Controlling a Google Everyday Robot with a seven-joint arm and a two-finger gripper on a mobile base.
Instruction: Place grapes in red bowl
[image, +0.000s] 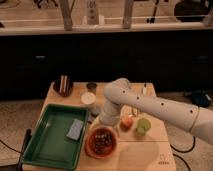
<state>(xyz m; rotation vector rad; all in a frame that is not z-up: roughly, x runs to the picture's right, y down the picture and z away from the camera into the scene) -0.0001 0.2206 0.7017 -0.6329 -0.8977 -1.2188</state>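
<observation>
The grapes (102, 140) already lie inside the red bowl (101, 142), a dark cluster filling its middle, at the lower centre of the frame on the wooden surface (145, 150). That suggests the main part of the task is done, and what seems left is for the arm to clear away from the bowl. The white arm reaches in from the right edge of the frame and bends down at centre, so that the pincer (105, 120) sits just above the bowl's upper rim, close to it; whether it touches the rim or the fruit is hidden by the wrist, and its state cannot be told. Just right of the bowl stand an orange fruit (127, 121) and a green fruit (143, 125), and to its left is a green tray (45, 145) holding a blue sponge (75, 129)
</observation>
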